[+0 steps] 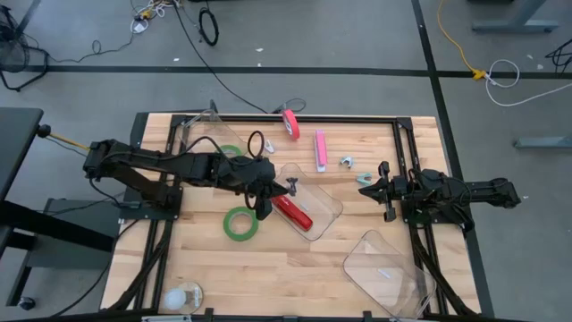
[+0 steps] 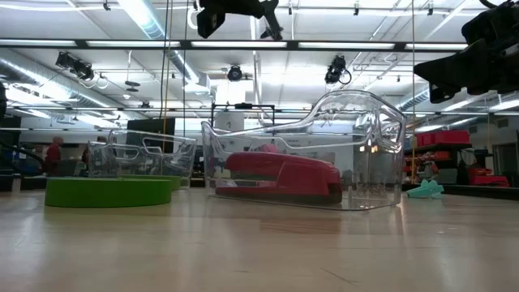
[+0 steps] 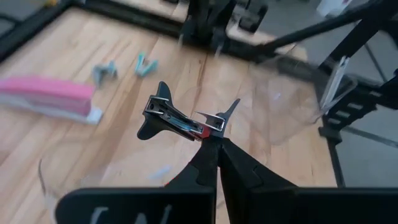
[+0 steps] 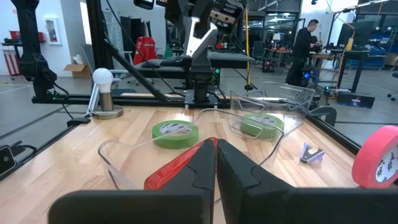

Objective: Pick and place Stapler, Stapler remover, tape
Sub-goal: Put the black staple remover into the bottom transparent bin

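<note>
Nearest my low camera lay the flat green tape roll [image 2: 108, 191] on the light wooden table [image 2: 259, 251], and just beside it the clear plastic clamshell container [image 2: 369, 138] with the red stapler [image 2: 280, 178] lying inside. From overhead I logged that same green roll [image 1: 241, 224] near the middle of the table [image 1: 268, 277], beside the container [image 1: 323, 204] holding the red stapler [image 1: 293, 213]. The left gripper [image 1: 292, 185] hung above that container, its fingers pinched together on a small black-and-chrome claw staple remover [image 3: 184, 118]; my left wrist camera showed the remover gripped at its red-trimmed middle, raised clear of the table. Toward the far edge I recorded a pink stapler [image 1: 320, 149], a pink tape roll [image 1: 290, 122] standing on edge, a grey staple remover [image 1: 346, 162] and a teal staple remover [image 1: 365, 178] lying near each other. A second green tape roll [image 1: 232, 152] sat in another clear container [image 1: 201, 134] at the far left. A third clear container [image 1: 384, 264] stood at the near right, with nothing visible in it. The right gripper [image 1: 375, 188] waited over the right side of the table, fingers pressed together and carrying nothing. A white bulb-shaped object [image 1: 181, 298] stood at the near left corner. A person [image 4: 305, 46] stood in the room beyond.
</note>
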You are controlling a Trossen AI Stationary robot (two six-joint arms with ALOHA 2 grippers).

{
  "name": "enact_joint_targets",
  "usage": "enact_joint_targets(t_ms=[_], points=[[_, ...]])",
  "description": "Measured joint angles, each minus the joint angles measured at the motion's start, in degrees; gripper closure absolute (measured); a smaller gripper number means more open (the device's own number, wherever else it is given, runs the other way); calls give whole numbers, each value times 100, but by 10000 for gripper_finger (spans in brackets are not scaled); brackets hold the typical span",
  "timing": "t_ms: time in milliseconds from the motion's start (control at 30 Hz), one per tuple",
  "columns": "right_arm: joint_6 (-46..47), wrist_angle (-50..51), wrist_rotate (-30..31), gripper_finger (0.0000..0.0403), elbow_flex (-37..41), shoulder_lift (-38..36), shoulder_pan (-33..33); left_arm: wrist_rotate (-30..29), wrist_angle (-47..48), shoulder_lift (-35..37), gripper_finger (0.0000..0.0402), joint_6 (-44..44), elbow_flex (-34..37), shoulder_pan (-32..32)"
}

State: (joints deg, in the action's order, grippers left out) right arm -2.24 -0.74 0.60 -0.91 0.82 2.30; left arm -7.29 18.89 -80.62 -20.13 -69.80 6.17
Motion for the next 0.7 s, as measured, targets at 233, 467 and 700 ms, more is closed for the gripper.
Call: enact_joint_targets(t_ms=[233, 467, 700], points=[[0, 1, 1, 385, 2, -2, 1, 118, -918, 0, 393, 282, 0, -22], [0, 1, 0, 385, 1, -1, 0, 114, -1048, 0, 393, 283, 0, -63], [0, 1, 1, 385, 0, -2, -1, 114, -1048, 0, 393, 250, 0, -76]])
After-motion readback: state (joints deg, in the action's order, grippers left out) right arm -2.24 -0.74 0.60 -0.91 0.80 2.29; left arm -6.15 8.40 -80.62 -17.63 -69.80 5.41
